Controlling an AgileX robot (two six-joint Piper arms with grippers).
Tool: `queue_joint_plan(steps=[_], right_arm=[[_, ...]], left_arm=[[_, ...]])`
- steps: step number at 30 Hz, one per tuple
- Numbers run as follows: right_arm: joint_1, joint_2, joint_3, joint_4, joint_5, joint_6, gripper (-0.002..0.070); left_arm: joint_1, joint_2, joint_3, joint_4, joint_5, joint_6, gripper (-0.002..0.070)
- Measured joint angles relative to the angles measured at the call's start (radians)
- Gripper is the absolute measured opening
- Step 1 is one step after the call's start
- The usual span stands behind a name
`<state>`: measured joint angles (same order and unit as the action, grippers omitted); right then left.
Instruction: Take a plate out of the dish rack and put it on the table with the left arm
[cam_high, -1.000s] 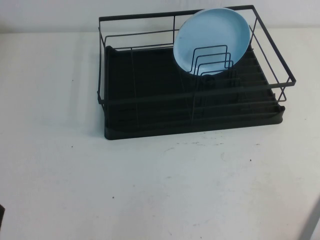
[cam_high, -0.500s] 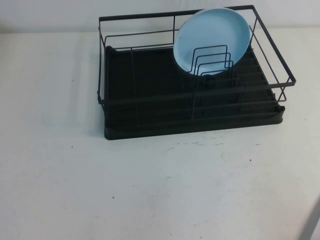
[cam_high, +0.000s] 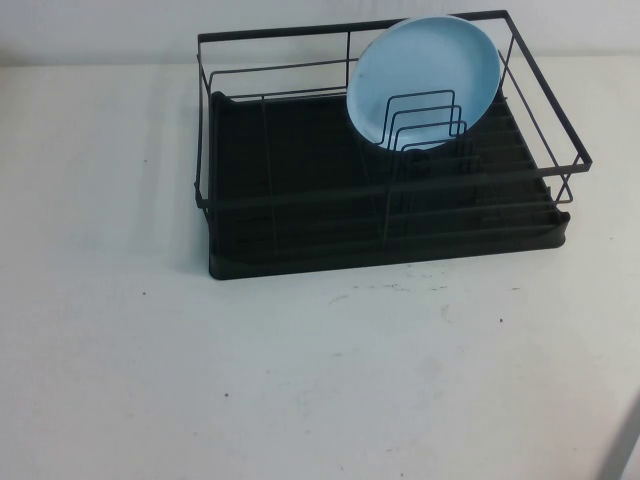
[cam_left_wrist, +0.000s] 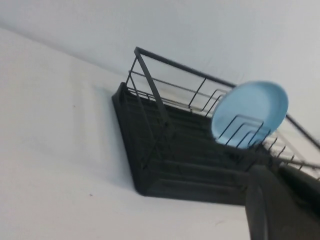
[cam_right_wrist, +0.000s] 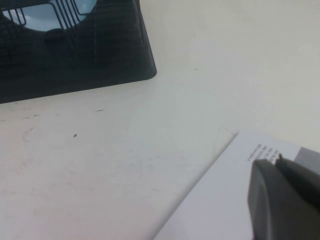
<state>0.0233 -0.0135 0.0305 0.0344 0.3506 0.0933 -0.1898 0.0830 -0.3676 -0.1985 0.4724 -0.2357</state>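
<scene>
The light blue plate (cam_high: 424, 80) stands tilted on edge against the upright wire dividers at the back right of the black dish rack (cam_high: 300, 190). The rack sits on the far half of the white table (cam_high: 300, 380). Neither arm shows in the high view. In the left wrist view my left gripper (cam_left_wrist: 271, 172) is shut and empty. It is above the table, short of the rack's (cam_left_wrist: 150, 165) near corner and away from the plate (cam_left_wrist: 250, 112). In the right wrist view my right gripper (cam_right_wrist: 274, 162) is shut and empty, off to the rack's (cam_right_wrist: 75, 60) right.
A white printed sheet (cam_right_wrist: 220, 200) lies under the right gripper by the table's right edge. The rack's left half holds nothing. The open white table in front of the rack has small dark specks and scuffs (cam_high: 390, 288).
A dark bit of the left arm at the lower left corner of the high view one second ago is gone from view. Plate and rack have not moved.
</scene>
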Motion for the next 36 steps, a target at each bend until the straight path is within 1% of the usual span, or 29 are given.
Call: queue_joint_plan(steps=[4, 7, 10, 13, 17, 22, 26, 28, 30, 32, 33, 34, 36], right_arm=[[0.0, 0.0, 0.0, 0.0, 0.0, 0.0, -0.0021], [0.0, 0.0, 0.0, 0.0, 0.0, 0.0, -0.002], [0.0, 0.0, 0.0, 0.0, 0.0, 0.0, -0.002], [0.0, 0.0, 0.0, 0.0, 0.0, 0.0, -0.002], [0.0, 0.0, 0.0, 0.0, 0.0, 0.0, -0.002], [0.0, 0.0, 0.0, 0.0, 0.0, 0.0, -0.002], [0.0, 0.0, 0.0, 0.0, 0.0, 0.0, -0.002], [0.0, 0.0, 0.0, 0.0, 0.0, 0.0, -0.002], [0.0, 0.0, 0.0, 0.0, 0.0, 0.0, -0.002], [0.0, 0.0, 0.0, 0.0, 0.0, 0.0, -0.002], [0.0, 0.0, 0.0, 0.0, 0.0, 0.0, -0.002], [0.0, 0.0, 0.0, 0.0, 0.0, 0.0, -0.002], [0.0, 0.0, 0.0, 0.0, 0.0, 0.0, -0.002]], left_arm=[[-0.009, 0.191, -0.311, 0.036, 0.251, 0.284, -0.0003], [-0.009, 0.352, -0.497, 0.035, 0.375, 0.471, -0.0003], [-0.009, 0.525, -0.658, 0.003, 0.44, 0.626, -0.0003], [-0.009, 0.685, -0.819, -0.04, 0.464, 0.752, -0.0003], [-0.009, 0.901, -1.025, -0.068, 0.489, 0.833, -0.0003], [-0.009, 1.157, -1.277, -0.071, 0.508, 0.861, -0.0003], [-0.009, 1.312, -1.407, -0.123, 0.51, 0.912, 0.0006], [-0.009, 1.382, -1.444, -0.16, 0.5, 0.987, 0.0046], [-0.009, 1.441, -1.455, -0.198, 0.471, 1.065, 0.0125], [-0.009, 1.491, -1.459, -0.25, 0.439, 1.142, 0.0235], [-0.009, 1.519, -1.46, -0.29, 0.422, 1.168, 0.0306], [-0.009, 1.548, -1.46, -0.336, 0.405, 1.185, 0.0379], [-0.009, 1.597, -1.462, -0.435, 0.388, 1.201, 0.0493]])
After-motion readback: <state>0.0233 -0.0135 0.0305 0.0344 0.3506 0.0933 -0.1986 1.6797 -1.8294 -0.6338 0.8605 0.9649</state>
